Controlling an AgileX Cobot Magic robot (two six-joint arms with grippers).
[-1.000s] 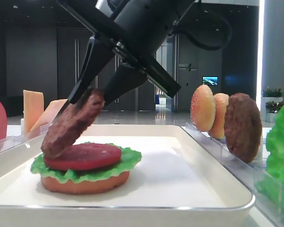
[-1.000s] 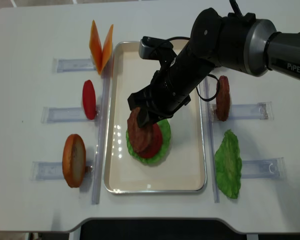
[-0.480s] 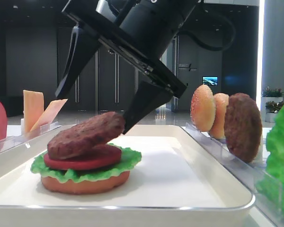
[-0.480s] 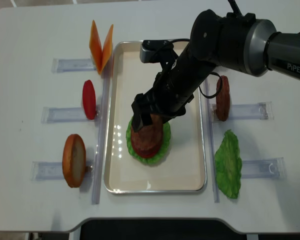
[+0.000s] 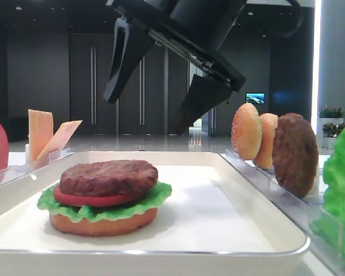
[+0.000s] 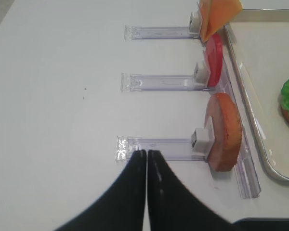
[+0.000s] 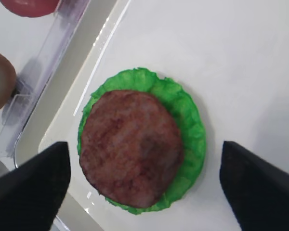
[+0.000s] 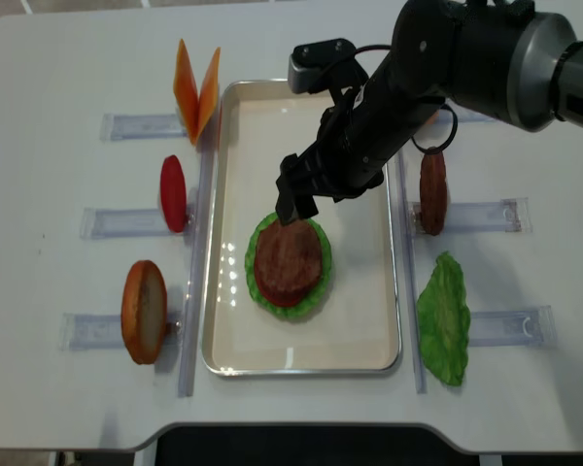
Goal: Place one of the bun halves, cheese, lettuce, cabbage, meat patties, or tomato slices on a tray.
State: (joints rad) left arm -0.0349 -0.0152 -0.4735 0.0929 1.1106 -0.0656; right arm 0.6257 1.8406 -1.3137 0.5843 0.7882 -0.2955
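A: Entry. The meat patty (image 5: pixel 108 177) is seen lying flat on the tomato slice (image 5: pixel 83 199), over the lettuce (image 5: pixel 156 194) and a bun half (image 5: pixel 103 223), all inside the tray (image 8: pixel 369 330). The right gripper (image 5: pixel 158 86) is held above the stack with its jaws spread wide and nothing between them.

B: And the left gripper (image 6: pixel 146 155)?

A: Its fingers are pressed together over bare table, beside the rack holding another bun half (image 6: pixel 224 131). Nothing is gripped.

B: How should the step in hand be finished?

A: A straight lift is judged best, so the open fingertips are kept off the patty's rim and the stack is not nudged sideways. The arm should be carried clear of the racked patty (image 8: pixel 432 190) on withdrawal.

B: Changes noted?

A: One second ago the patty was clamped and tilted steeply, one edge on the tomato. Half a second ago it was released but leaning. Now it is settled level, and the gripper has been raised and opened fully.
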